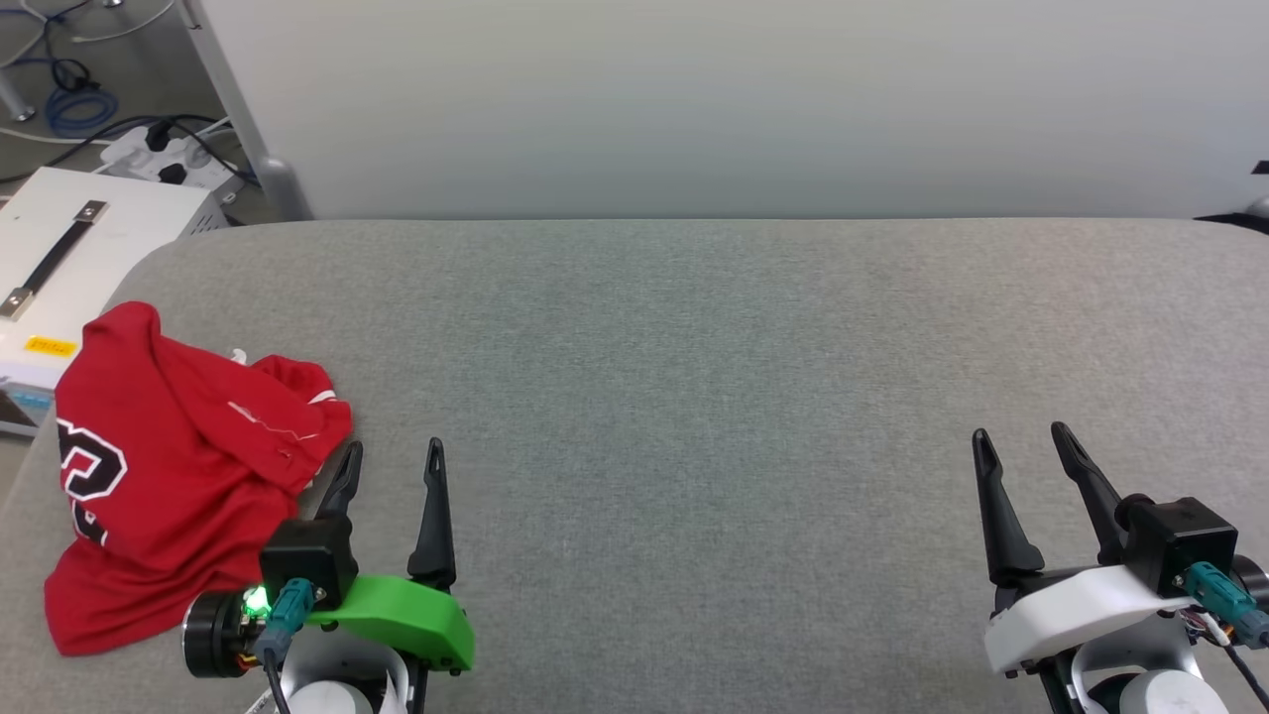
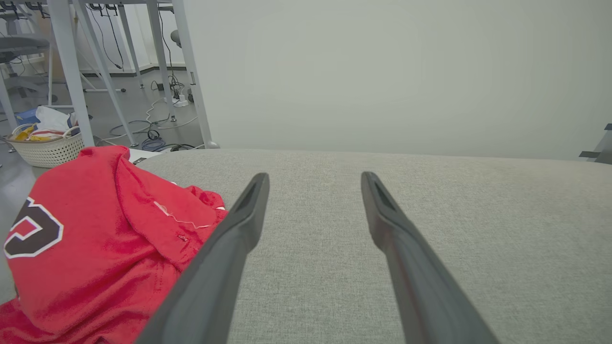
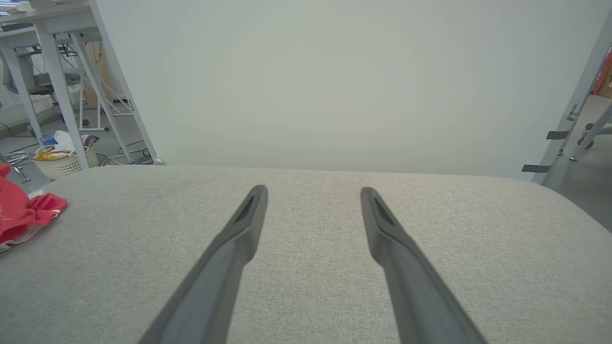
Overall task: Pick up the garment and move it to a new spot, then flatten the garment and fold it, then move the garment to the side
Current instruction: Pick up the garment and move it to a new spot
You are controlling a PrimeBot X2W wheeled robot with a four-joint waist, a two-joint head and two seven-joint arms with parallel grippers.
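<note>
The garment (image 1: 178, 476), a red T-shirt with black, white-outlined lettering, is located at the left end of the grey fabric-covered table (image 1: 694, 397). It is seen as a crumpled heap, not spread flat, with part of it reaching the table's left edge. The lettering is exposed on the heap's left side, and a thin strip of white trim is visible near its top.

The left gripper (image 1: 394, 451), mounted on a green housing (image 1: 397, 615), is positioned well above the table just to the right of the garment. Its two long dark fingers are spread apart and nothing is held between them. In the left wrist view, the left gripper (image 2: 314, 179) is shown with bare table fabric between its fingers, and the garment (image 2: 95, 239) lies against the outer side of the left finger. Whether that finger touches the cloth cannot be determined.

The right gripper (image 1: 1021, 434), mounted on a white housing (image 1: 1071, 605), is positioned over the right part of the table, well apart from the garment. Its fingers are likewise spread apart and empty, as confirmed in the right wrist view (image 3: 313, 190), where an edge of the garment (image 3: 24, 215) is seen at far left.

A white box with a black strap handle (image 1: 59, 258) stands beside the table's left end. A white woven basket (image 2: 45, 148) is placed on the floor beyond it.
</note>
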